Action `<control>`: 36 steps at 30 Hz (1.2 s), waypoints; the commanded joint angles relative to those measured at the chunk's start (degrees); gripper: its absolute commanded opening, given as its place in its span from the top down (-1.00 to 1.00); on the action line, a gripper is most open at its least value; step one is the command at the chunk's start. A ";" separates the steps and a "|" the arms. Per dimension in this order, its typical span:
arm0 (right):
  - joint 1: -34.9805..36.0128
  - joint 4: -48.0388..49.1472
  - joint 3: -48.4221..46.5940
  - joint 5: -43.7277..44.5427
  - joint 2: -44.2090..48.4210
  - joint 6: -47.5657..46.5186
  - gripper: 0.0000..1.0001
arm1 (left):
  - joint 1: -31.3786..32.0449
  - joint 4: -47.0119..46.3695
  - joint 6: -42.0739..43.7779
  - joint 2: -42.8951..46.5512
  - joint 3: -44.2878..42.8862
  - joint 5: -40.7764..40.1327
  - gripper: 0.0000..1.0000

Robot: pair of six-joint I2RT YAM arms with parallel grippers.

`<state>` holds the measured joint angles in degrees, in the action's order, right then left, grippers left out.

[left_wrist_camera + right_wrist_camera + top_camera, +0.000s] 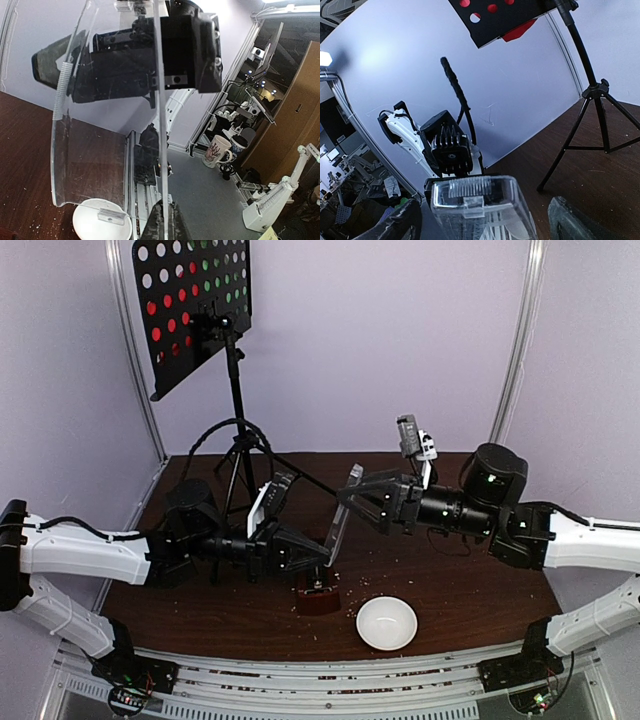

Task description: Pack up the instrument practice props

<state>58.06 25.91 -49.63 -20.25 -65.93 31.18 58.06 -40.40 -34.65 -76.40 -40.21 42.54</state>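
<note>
The black perforated music stand point(195, 305) stands at the back left, with red and green sheets showing through its holes. The right wrist view shows its tripod point(596, 95) and a red sheet corner point(520, 31). The metronome's red-brown body point(318, 598) sits on the table. Its clear cover point(342, 520) is lifted above it and tilted. My left gripper point(322, 555) is shut on the cover's lower edge point(159, 150), with the fingers point(152, 225) pinching it. My right gripper point(353, 497) is open, its fingers point(400, 222) on either side of the cover's top end point(480, 200).
A white bowl point(387, 623) sits near the front edge, right of the metronome body, and also shows in the left wrist view point(95, 225). The stand's legs and a black cable point(215, 435) spread over the back left of the table. Crumbs dot the wood.
</note>
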 commanded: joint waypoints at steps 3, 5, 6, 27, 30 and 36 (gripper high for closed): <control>1.23 -2.88 -1.55 1.12 -0.82 -2.97 -0.68 | -0.14 -2.41 0.12 0.11 -1.98 0.08 1.00; 1.50 -3.17 -1.50 1.46 -0.91 -3.20 -0.61 | -0.17 -2.42 0.18 0.05 -1.98 0.08 1.00; 1.59 -3.23 -1.50 1.71 -0.99 -3.30 -0.58 | -0.15 -2.40 0.20 0.03 -2.00 0.04 1.00; 2.04 -1.72 5.21 12.27 4.45 -6.75 -0.14 | -0.29 4.21 2.47 5.97 4.90 -14.92 -0.17; 2.07 -1.92 8.12 16.89 6.41 -7.39 -0.17 | -0.32 8.48 2.10 8.69 8.72 -19.32 -0.35; 2.26 -0.57 12.01 21.79 7.44 -7.06 -0.17 | -0.32 14.68 -2.26 9.86 14.49 -27.91 -0.50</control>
<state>59.79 23.27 -39.72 -3.88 -59.22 24.71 58.02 -29.91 -34.30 -66.61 -28.64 22.55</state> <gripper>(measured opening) 0.608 0.739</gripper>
